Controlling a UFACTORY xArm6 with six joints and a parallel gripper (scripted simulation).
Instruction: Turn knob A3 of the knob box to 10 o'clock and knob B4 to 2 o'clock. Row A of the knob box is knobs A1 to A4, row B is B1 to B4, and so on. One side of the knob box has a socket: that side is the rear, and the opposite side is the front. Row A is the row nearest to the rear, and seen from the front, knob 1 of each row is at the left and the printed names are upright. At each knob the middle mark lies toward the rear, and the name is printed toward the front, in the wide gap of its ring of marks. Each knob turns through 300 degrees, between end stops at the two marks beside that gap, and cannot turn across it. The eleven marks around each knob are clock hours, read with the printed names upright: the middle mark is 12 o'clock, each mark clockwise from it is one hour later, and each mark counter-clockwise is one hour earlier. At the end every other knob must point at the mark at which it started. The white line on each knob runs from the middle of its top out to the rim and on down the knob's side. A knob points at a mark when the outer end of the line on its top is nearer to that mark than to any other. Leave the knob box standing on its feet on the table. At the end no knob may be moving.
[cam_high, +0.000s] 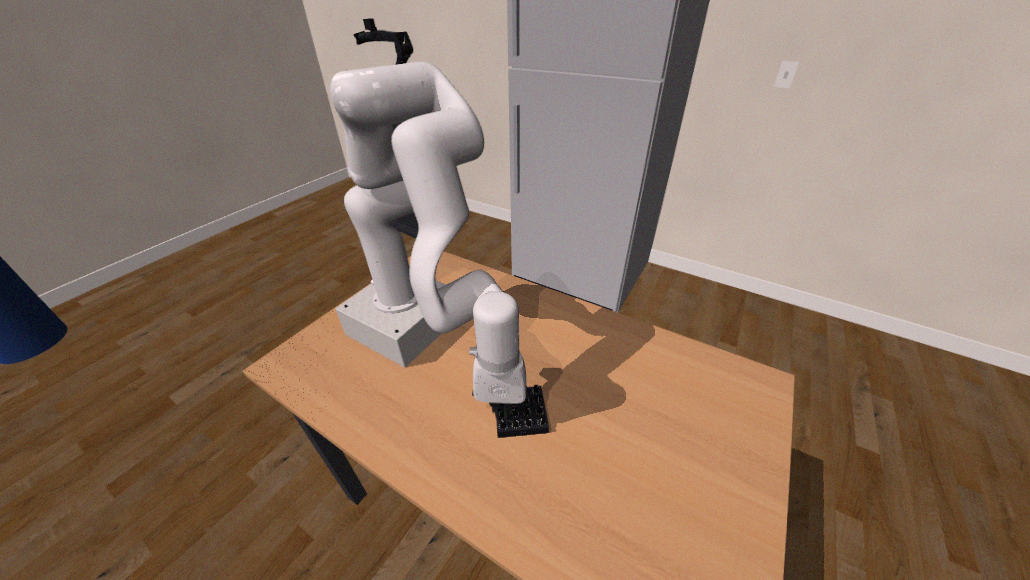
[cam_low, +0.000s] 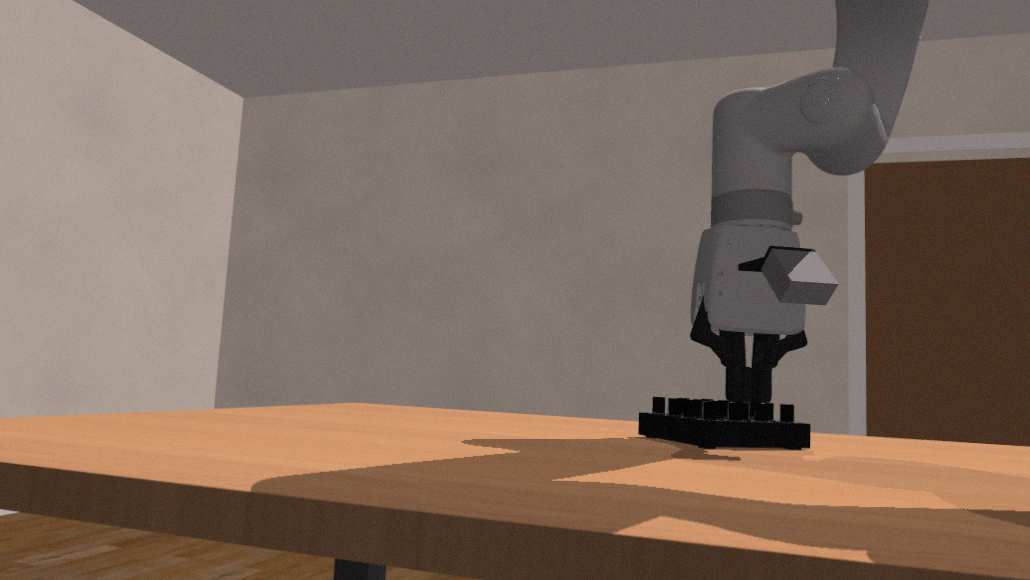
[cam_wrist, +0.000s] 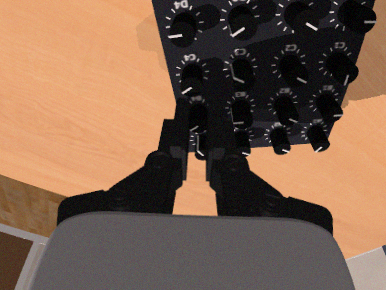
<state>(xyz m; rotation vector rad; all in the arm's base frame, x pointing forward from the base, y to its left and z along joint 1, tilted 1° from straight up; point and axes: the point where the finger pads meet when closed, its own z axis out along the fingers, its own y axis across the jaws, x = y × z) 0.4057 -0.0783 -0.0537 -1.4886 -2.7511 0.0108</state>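
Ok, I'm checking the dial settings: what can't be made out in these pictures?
Wrist: the tool, shut on a left-column knob, hides that knob's pointer end and marks.
Top: the arm covers part of the knob box; lines too small.
Exterior: knobs side-on, no names or lines readable.

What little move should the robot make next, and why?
Probably a slight twist of the wrist with the grip kept shut. The gripper is closed on a knob in the column-4 end of the knob box, near its rear rows. The fingers hide most of its white line, so I can't tell whether it has reached its mark.
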